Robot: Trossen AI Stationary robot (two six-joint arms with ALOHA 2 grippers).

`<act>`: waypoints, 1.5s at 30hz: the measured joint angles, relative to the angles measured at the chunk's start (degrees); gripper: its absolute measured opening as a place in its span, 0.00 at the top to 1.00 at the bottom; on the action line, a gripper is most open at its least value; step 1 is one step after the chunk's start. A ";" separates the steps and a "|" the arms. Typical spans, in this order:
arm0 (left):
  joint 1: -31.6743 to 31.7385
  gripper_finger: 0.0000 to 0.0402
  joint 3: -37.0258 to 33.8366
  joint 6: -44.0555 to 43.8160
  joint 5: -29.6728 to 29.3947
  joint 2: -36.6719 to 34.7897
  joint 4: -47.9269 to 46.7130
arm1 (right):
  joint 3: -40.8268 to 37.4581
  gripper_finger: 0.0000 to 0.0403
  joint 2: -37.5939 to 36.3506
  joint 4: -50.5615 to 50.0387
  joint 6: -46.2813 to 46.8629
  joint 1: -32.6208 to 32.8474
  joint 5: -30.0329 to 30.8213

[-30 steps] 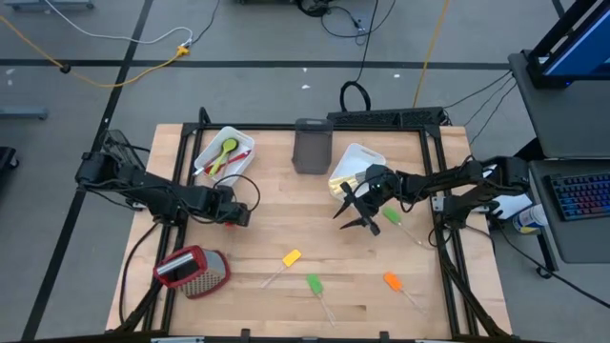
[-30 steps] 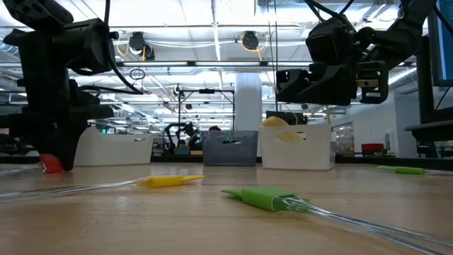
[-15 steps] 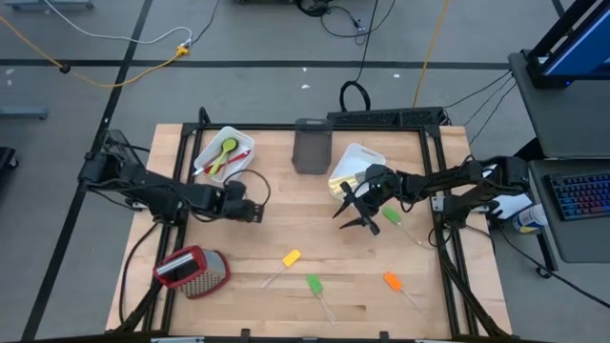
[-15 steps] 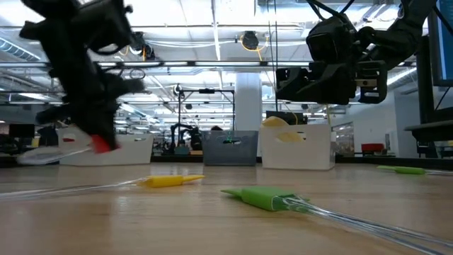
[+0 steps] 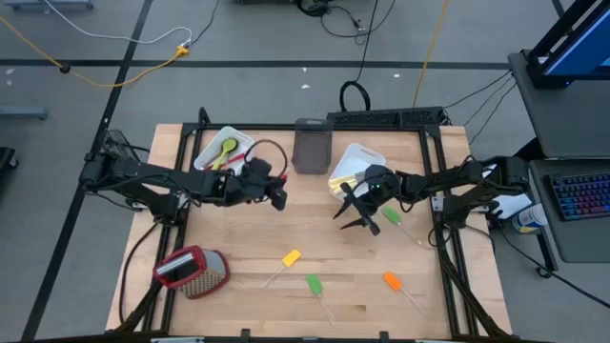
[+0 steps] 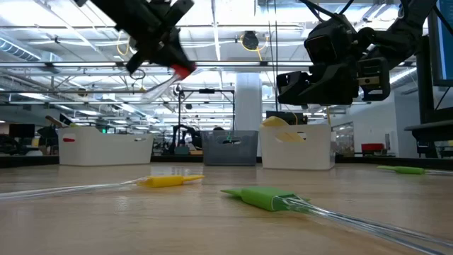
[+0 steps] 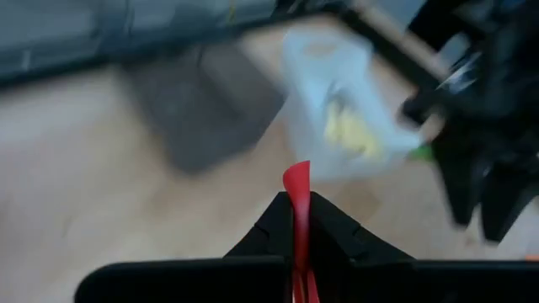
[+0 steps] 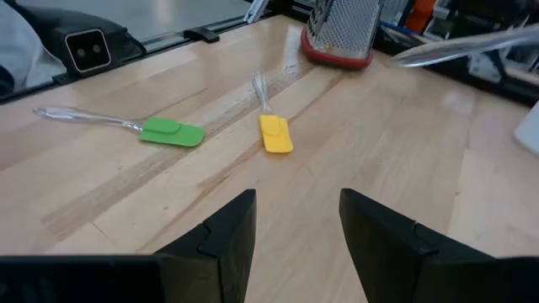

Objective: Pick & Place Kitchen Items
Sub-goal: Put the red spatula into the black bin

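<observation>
Lifting since earlier, left gripper (image 5: pixel 277 196) carries red spatula (image 7: pixel 296 187).

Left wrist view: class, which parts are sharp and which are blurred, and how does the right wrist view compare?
Left wrist view: the left tool and its red spatula are sharp, the tubs and table behind smeared. Right wrist view: crisp throughout, green spatula, yellow spatula and grater clear.

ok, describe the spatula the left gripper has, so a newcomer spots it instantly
Start at the dark tub at the table's far edge. Beside it the left gripper hangs shut on a red spatula. It's the only spatula in the air; those on the wood lie flat.
</observation>
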 joint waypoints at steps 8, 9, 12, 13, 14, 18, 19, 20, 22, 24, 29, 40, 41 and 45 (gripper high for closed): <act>7.99 0.97 0.33 18.49 8.50 0.39 19.23 | 0.00 0.59 0.00 -2.54 9.20 0.00 0.14; 9.39 0.97 0.33 19.41 10.18 0.53 20.81 | 0.00 0.59 0.00 -3.12 9.56 0.00 0.15; 13.33 0.98 0.35 21.22 15.05 1.62 25.08 | 0.00 0.59 0.00 -4.24 11.10 0.24 0.28; 14.65 0.99 0.52 21.48 16.87 2.51 27.03 | -0.07 0.59 0.00 -4.33 11.87 0.55 0.79; 16.06 0.99 0.50 21.66 19.05 3.27 28.31 | -0.39 0.59 0.00 -3.95 12.53 0.98 1.81; 21.30 0.97 2.73 24.03 27.54 9.06 35.09 | -2.85 0.59 0.02 -1.16 13.44 3.12 10.08; 22.65 0.97 3.91 25.20 29.09 10.50 34.61 | -3.39 0.59 0.02 -0.47 13.45 3.61 12.49; 23.81 0.97 5.60 26.56 29.67 12.33 34.39 | -3.89 0.59 0.02 -0.04 13.44 4.02 14.58; 26.21 0.98 9.46 29.45 30.65 16.25 34.88 | -5.07 0.59 0.02 1.23 13.71 4.79 17.89; 28.59 0.99 13.49 31.84 33.31 19.76 34.08 | -6.06 0.59 0.04 2.20 14.57 5.19 19.52; 33.13 0.97 24.34 33.00 36.67 28.95 30.17 | -7.52 0.59 0.04 2.78 17.16 5.49 19.35; 36.63 0.96 31.72 31.71 36.26 41.73 25.43 | -9.42 0.59 -0.07 4.73 22.93 5.80 19.30; 36.73 0.95 31.72 31.32 36.27 41.94 24.19 | -9.90 0.59 -0.09 5.63 23.59 6.02 19.26; 36.78 0.97 31.79 31.47 35.84 42.64 19.82 | -11.81 0.59 -0.02 9.43 24.13 7.38 19.38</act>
